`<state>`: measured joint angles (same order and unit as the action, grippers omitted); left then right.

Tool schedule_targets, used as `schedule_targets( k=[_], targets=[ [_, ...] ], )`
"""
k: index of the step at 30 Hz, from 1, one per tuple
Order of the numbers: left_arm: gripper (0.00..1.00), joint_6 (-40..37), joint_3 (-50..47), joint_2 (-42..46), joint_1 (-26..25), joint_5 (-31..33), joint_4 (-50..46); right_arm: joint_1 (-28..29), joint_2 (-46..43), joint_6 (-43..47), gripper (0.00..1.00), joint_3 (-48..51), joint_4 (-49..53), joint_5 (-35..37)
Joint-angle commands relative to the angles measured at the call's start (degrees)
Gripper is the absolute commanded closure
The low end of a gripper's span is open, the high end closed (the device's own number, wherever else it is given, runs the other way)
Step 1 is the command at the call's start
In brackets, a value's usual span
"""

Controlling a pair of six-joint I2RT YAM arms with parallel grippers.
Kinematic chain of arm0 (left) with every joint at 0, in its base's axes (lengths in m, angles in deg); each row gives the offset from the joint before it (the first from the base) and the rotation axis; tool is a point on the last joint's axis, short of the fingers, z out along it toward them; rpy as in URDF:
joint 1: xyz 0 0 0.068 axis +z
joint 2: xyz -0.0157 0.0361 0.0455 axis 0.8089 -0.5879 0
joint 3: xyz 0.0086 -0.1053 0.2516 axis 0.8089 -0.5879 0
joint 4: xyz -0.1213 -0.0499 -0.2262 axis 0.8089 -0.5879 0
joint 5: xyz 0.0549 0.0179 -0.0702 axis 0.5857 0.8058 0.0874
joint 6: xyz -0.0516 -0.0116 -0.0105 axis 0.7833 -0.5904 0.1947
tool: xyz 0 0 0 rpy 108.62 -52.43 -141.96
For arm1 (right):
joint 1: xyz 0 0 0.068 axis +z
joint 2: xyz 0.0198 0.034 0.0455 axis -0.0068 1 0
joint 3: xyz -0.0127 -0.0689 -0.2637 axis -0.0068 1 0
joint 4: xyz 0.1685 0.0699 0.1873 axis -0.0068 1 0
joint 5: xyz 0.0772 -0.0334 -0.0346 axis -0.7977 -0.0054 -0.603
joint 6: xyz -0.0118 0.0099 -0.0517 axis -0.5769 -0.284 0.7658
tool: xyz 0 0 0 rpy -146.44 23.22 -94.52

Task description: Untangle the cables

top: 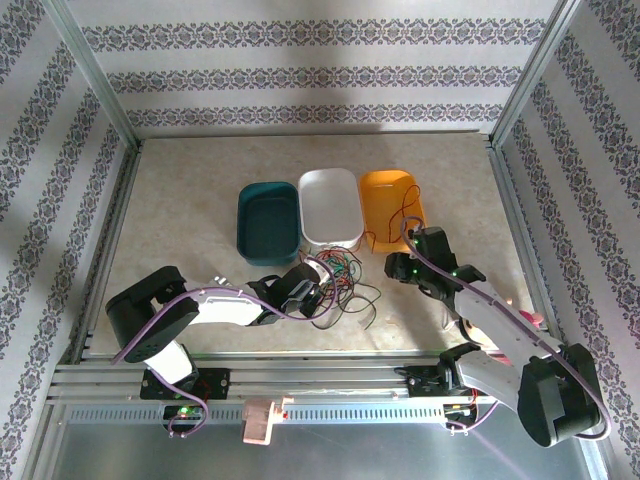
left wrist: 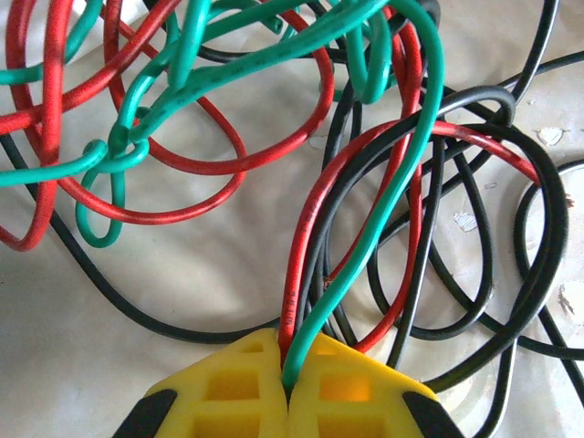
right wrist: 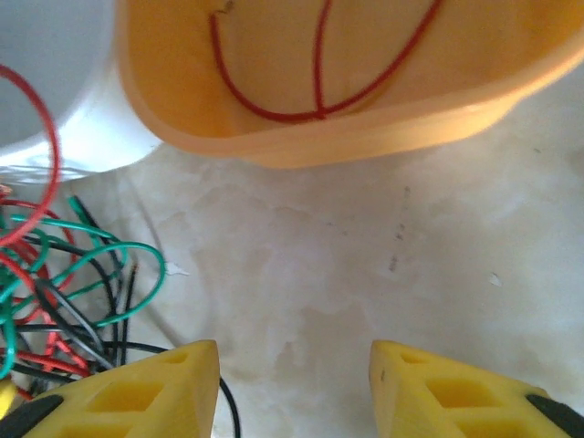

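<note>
Left gripper (left wrist: pixel 288 388) pinches red and green strands together at the near edge of the cables (left wrist: pixel 228 173); right gripper (right wrist: pixel 294 383) spread beside the cables; pulling both strands risks tightening knots.

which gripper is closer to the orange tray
Right. The right gripper points at the orange tray from just in front of its near wall, jaws open. The left gripper is farther off, shut on the cables near the white tray.

Left arm is stretched low towards the centre, its gripper (left wrist: pixel 287 370) clamped tight on cables (left wrist: pixel 301 301); right arm is angled inward, gripper (right wrist: pixel 295 365) spread wide.
</note>
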<state>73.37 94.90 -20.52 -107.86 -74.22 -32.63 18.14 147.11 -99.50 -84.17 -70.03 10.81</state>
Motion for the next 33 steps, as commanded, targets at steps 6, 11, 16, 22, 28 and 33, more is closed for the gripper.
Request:
schedule_targets(
  k=[6,11,16,22,28,33],
  targets=[
    [1.00,0.2,1.0,-2.3,0.7,-2.2,-2.8,0.8,-3.5,1.9,0.52,-5.0,-4.2,0.4],
    [1.00,0.2,1.2,-2.8,0.7,-2.0,-2.2,1.5,-3.6,2.0,0.51,-7.6,-5.2,2.5],
    [1.00,0.2,1.6,-3.2,0.7,-2.1,-2.2,4.6,1.9,3.0,0.51,-11.9,-3.9,0.8],
    [1.00,-0.1,1.8,-3.3,0.7,-1.9,-2.6,7.2,9.4,2.1,0.52,-14.3,-2.9,1.2],
    [1.00,-0.6,1.9,-3.0,0.6,-2.1,-2.9,7.1,13.4,-0.3,0.81,-15.2,-1.9,7.3],
    [1.00,-0.5,1.7,-2.9,0.6,-1.9,-3.2,5.7,10.2,0.7,1.00,-15.9,-2.4,9.0]
  ],
)
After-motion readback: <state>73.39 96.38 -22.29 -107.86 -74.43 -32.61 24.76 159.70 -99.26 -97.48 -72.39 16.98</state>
